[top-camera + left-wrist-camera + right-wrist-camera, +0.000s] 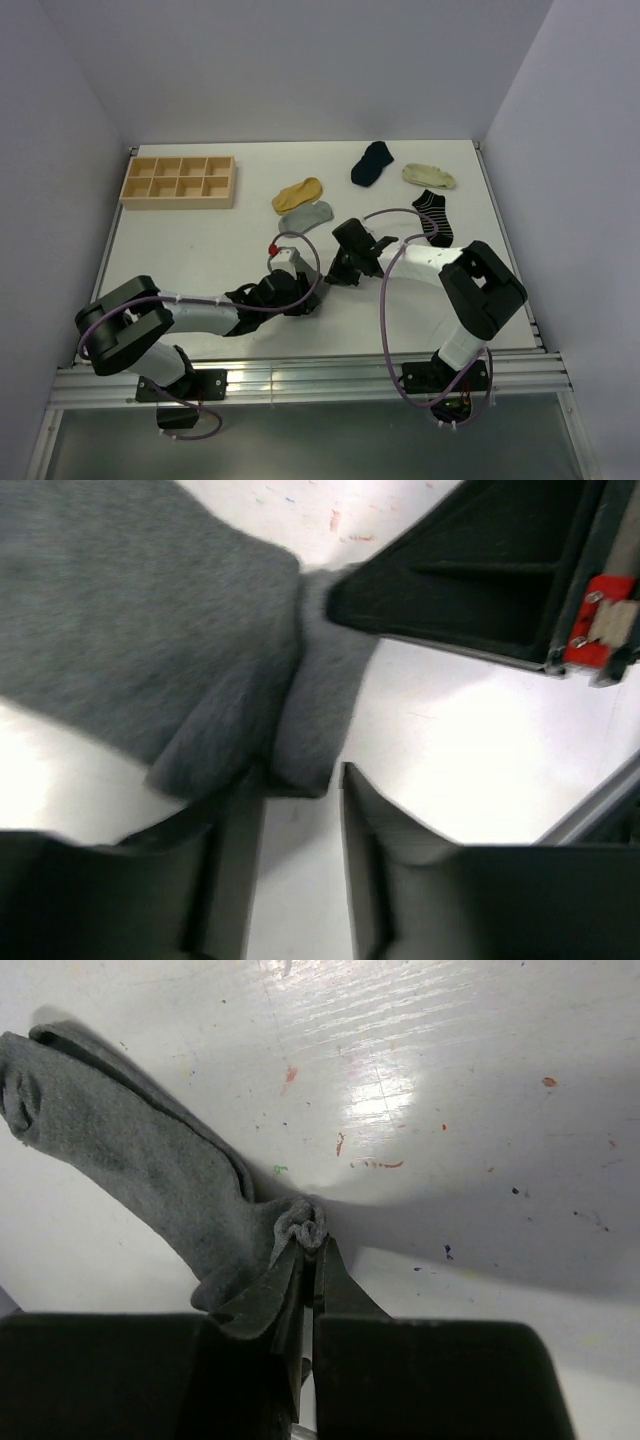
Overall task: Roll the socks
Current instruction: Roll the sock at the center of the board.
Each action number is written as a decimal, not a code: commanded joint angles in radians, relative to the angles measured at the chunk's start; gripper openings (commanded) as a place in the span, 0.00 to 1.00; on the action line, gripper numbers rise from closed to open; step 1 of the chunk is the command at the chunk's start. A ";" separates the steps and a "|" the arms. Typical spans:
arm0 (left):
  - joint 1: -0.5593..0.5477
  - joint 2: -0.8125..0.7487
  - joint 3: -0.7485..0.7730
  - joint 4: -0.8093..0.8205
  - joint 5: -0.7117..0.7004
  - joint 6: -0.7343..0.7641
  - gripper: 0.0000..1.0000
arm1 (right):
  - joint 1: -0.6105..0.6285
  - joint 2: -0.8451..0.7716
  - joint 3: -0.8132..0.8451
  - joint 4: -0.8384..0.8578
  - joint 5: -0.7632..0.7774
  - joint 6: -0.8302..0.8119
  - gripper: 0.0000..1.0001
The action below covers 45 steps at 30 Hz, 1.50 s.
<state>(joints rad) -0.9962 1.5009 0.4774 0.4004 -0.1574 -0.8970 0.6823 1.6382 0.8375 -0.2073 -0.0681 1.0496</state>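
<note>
pinching dark grey sock (130,1150), right hand (310,1257)

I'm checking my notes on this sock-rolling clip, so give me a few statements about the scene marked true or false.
The right fingers are pinched shut on the dark grey sock. True.
The wooden tray holds a sock. False: its compartments are empty.
The yellow sock lies next to the light grey sock. True.
The striped sock lies beside the tray. False: it lies far right, near the cream sock.
The left fingers are clamped shut. False: they stand apart.
</note>
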 commanded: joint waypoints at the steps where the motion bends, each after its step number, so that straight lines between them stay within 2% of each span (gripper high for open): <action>1: -0.012 -0.079 0.026 -0.128 -0.114 0.035 0.46 | 0.010 -0.005 0.071 -0.110 0.067 -0.020 0.00; 2: -0.018 -0.091 0.049 -0.147 -0.138 0.046 0.55 | 0.011 -0.002 0.077 -0.122 0.067 -0.020 0.00; 5: -0.067 -0.122 0.107 -0.213 -0.249 0.116 0.62 | 0.016 0.006 0.100 -0.165 0.088 -0.020 0.00; 9: -0.139 -0.093 0.171 -0.244 -0.338 0.188 0.63 | 0.019 0.026 0.136 -0.208 0.093 -0.026 0.00; 13: -0.163 -0.044 0.216 -0.235 -0.386 0.243 0.63 | 0.023 0.043 0.161 -0.239 0.093 -0.030 0.00; 23: -0.202 0.085 0.267 -0.196 -0.407 0.319 0.58 | 0.026 0.064 0.169 -0.247 0.079 -0.030 0.00; 34: -0.248 0.140 0.274 -0.150 -0.415 0.369 0.52 | 0.026 0.080 0.176 -0.251 0.073 -0.031 0.00; 43: -0.269 0.203 0.303 -0.176 -0.436 0.380 0.50 | 0.026 0.091 0.176 -0.247 0.048 -0.028 0.00; 45: -0.275 0.222 0.314 -0.190 -0.453 0.379 0.45 | 0.026 0.091 0.175 -0.245 0.045 -0.026 0.00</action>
<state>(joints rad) -1.2568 1.6985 0.7471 0.2131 -0.5777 -0.5343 0.6979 1.7065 0.9817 -0.4397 -0.0181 1.0256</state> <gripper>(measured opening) 0.469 0.032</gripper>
